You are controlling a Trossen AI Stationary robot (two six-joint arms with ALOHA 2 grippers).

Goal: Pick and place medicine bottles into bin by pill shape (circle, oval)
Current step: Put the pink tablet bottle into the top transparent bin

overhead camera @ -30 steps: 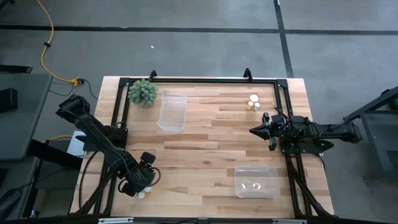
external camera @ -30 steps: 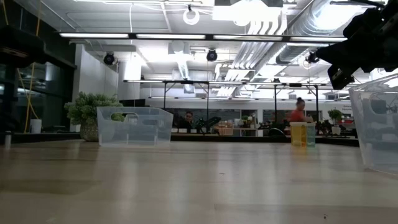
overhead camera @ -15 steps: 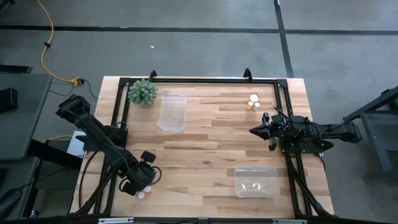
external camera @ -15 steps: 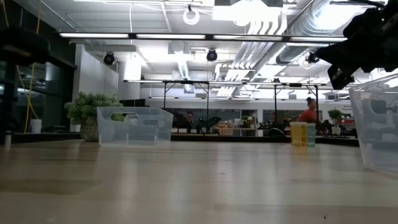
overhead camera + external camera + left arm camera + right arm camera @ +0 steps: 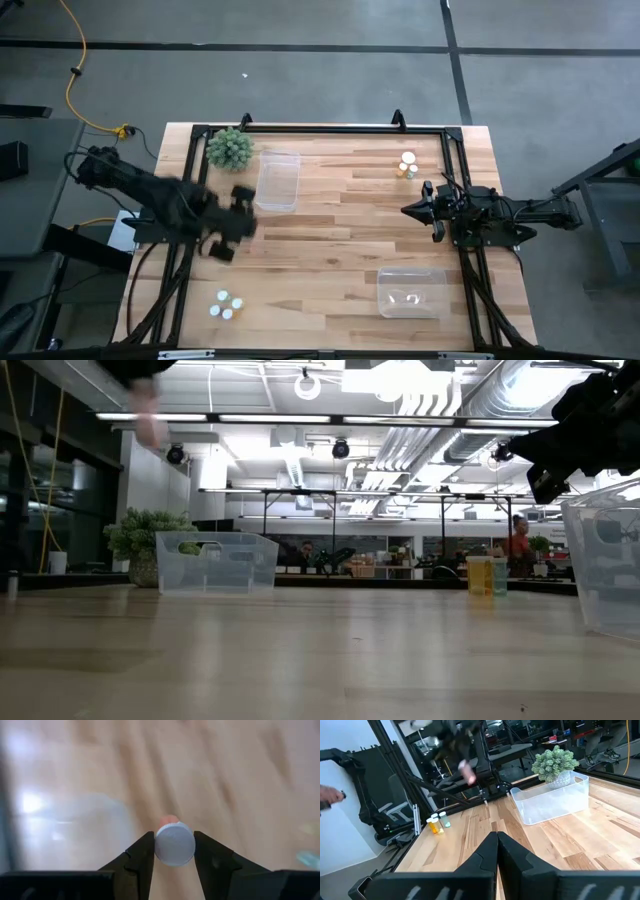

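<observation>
My left gripper (image 5: 232, 228) is shut on a small medicine bottle (image 5: 174, 844) with a white cap and a reddish body, held in the air left of the table's middle, near the far clear bin (image 5: 277, 180). The right wrist view shows that bottle (image 5: 466, 771) as a pinkish blur. A few more bottles (image 5: 224, 306) stand at the near left, and a few others (image 5: 406, 166) stand at the far right. My right gripper (image 5: 408, 210) is shut and empty, and hovers at the right side of the table. My left gripper pinches the bottle between its two fingers at the white cap's sides (image 5: 161, 845). The cap's flat top faces the wrist camera and the reddish body (image 5: 169, 819) shows beyond it. The bottle is lifted clear of the table.
A green spiky ball plant (image 5: 229, 148) stands at the far left beside the far bin. A second clear bin (image 5: 412, 291) sits at the near right. A black frame (image 5: 330, 128) runs along the table's edges. People move in the room beyond the table.
My left gripper has risen from the bottles at the near left and swung fast toward the far edge and the far bin, carrying the reddish bottle clear of the table. The other bottles there have stayed in place.
</observation>
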